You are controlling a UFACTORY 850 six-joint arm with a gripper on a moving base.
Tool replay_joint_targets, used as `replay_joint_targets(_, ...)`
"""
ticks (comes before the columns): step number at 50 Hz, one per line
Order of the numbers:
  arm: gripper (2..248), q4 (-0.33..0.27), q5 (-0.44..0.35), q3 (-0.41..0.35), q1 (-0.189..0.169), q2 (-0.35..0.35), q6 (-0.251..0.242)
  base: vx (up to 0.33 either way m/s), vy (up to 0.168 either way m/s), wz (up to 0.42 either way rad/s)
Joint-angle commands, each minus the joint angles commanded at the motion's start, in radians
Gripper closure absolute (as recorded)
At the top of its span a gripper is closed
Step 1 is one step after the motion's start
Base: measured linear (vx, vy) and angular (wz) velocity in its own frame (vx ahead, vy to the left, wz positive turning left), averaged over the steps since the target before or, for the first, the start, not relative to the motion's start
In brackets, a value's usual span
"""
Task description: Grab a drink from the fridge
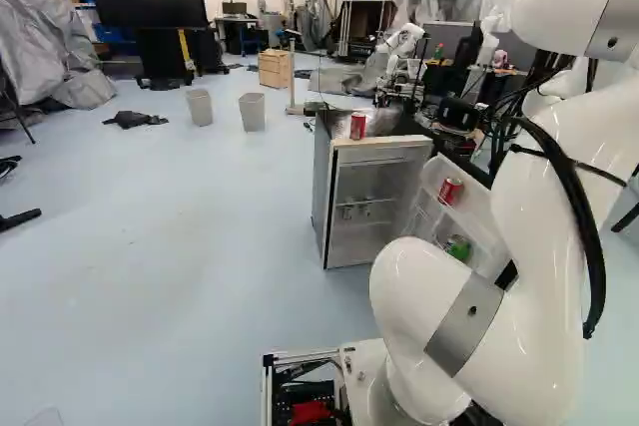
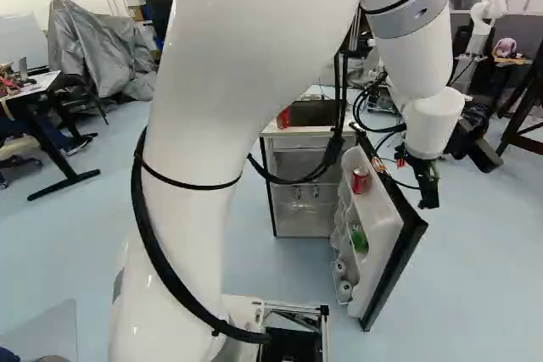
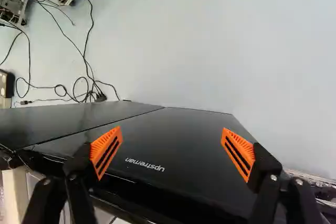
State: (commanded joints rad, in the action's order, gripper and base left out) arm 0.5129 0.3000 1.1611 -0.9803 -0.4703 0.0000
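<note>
a: status of the fetch?
b: access part done. the fridge door (image 2: 386,231) stands well open from the mini fridge (image 1: 384,152). no drink in hand; pick, lift and carry-out all left. i'd log it as about a third through.
a: claw?
b: the gripper (image 3: 172,131) is spread wide, orange pads well apart, nothing gripped. it is out by the door's dark outer face, the wrong side for a can. next, likely: clear the door edge, come round to the shelves.
a: and the drink?
b: task names none. best candidate: the red can (image 2: 361,180) in the upper door shelf, upright, red body with a pale marking, lower part sunk behind the shelf wall. a green can (image 2: 360,239) sits lower in the same door. another red can (image 1: 357,126) stands on the fridge top, outside.
a: risk?
b: judged: a low approach could knock the shelf wall or swing the door. suggest entering from above.
</note>
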Motion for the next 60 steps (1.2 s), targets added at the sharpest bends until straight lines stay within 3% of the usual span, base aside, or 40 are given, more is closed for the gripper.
replay_joint_targets(60, 3, 0.0, 0.0, -0.107, 0.039, 0.08, 0.0, 0.0, 0.0, 0.0)
